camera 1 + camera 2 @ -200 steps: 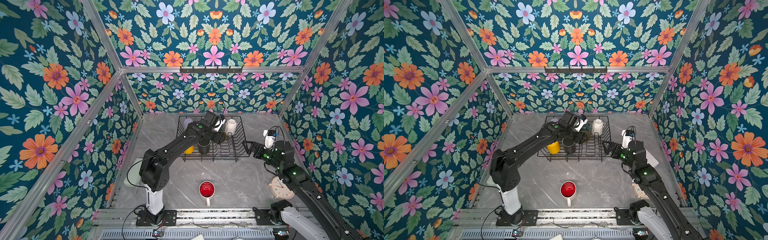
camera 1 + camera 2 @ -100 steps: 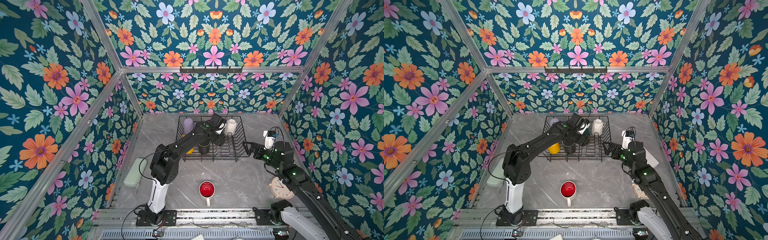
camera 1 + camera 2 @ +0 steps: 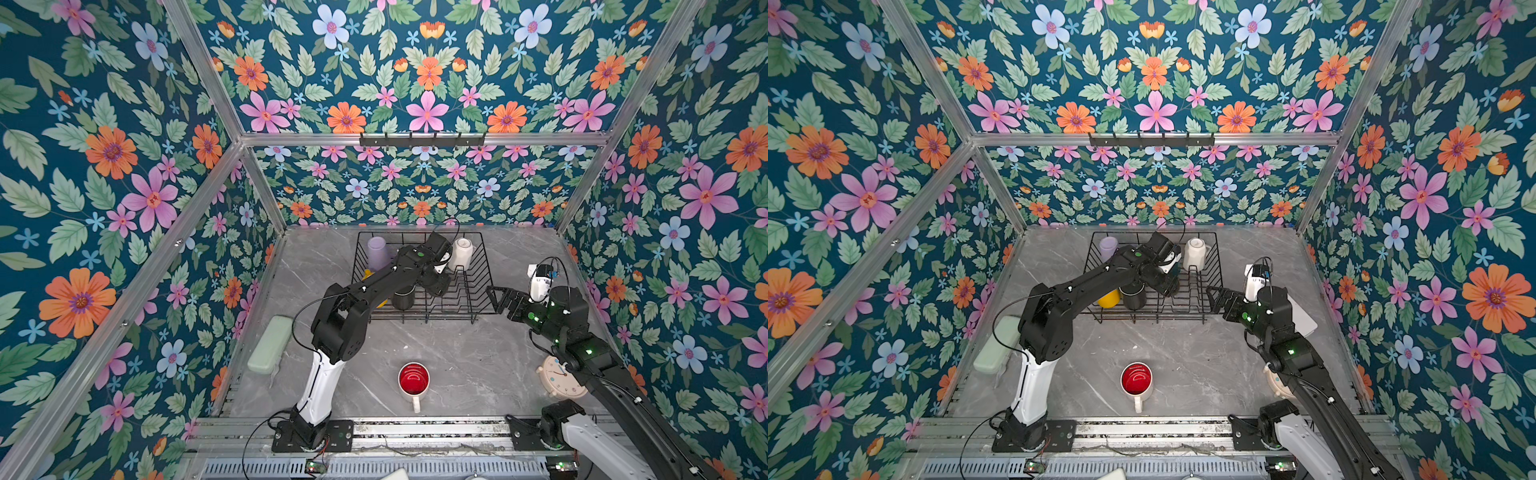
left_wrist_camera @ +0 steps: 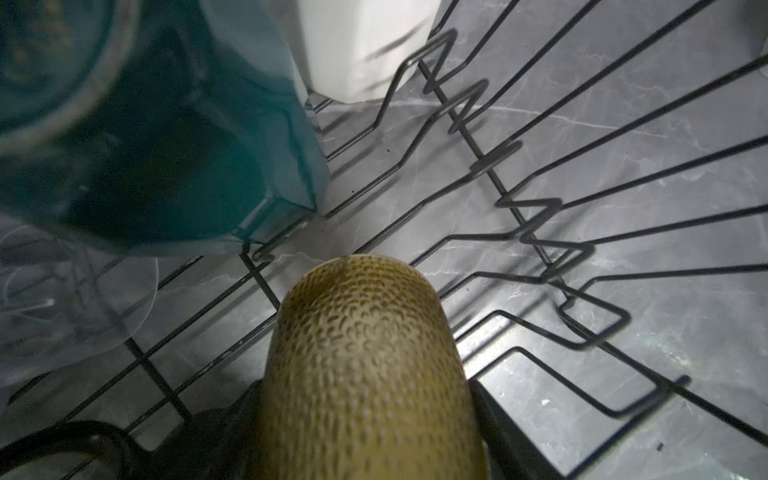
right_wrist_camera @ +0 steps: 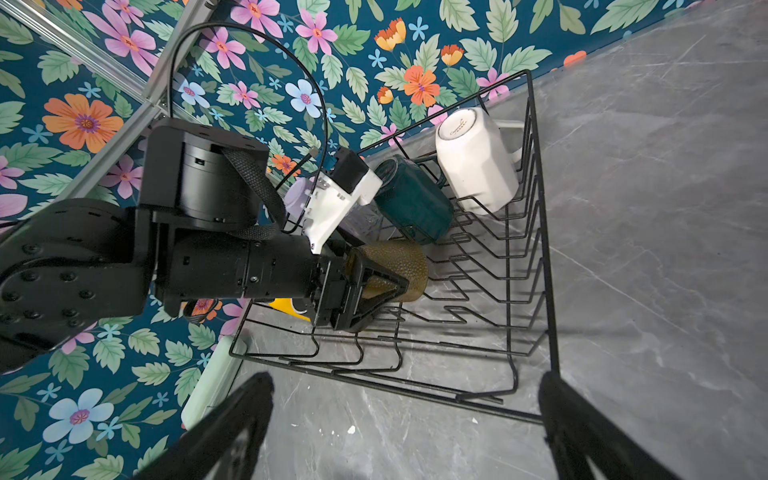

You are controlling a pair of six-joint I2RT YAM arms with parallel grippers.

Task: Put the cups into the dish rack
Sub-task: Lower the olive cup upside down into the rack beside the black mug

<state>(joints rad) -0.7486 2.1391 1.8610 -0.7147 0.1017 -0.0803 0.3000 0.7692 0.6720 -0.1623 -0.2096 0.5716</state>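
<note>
The olive glass [image 5: 399,257] is inside the dish rack [image 3: 484,270], near the middle of both top views. The left claw [image 5: 386,282] is squeezed around it. I think the claw holds the glass low over the wires so it can put it down softly in the bare spot. Just above it in the right wrist view are the teal mug [image 5: 411,203] and the white faceted mug [image 5: 478,162], which leans on the prongs with its bottom up so water can run out. The lilac tumbler [image 3: 377,251], yellow mug [image 3: 1108,298], black mug [image 3: 402,300] and clear glass [image 4: 62,299] are in the rack too.

The red-lined white mug [image 3: 413,379] sits alone on the table, lower middle. It is the last cup out.

The right claw [image 3: 496,299] is wide open and holds nothing. It hangs by the rack's right side, out of the way.

A second ago the left claw was higher in the picture, by the rack's back. Now it is lower, and the tumbler shows better. The right arm and the red-lined mug have not moved.
</note>
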